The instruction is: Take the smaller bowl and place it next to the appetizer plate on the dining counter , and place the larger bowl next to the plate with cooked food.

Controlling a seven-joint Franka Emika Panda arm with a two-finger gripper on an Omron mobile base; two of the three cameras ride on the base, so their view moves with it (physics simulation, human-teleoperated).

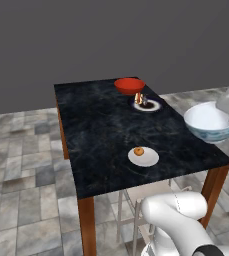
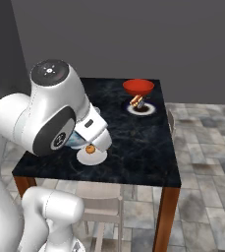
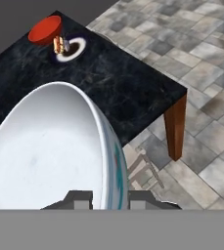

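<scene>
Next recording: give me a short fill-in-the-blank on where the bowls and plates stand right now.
1. The hand is shut on the rim of the ____ bowl.
2. The larger bowl sits beside the plate with cooked food at the counter's ____ end.
3. The appetizer plate carries ____ morsel.

Missing words: smaller; far; one

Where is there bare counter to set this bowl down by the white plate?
Bare marble lies all around the white plate, widest toward the counter's left edge. Crowded only at the far end, where the red bowl sits by the dark-rimmed plate.
</scene>
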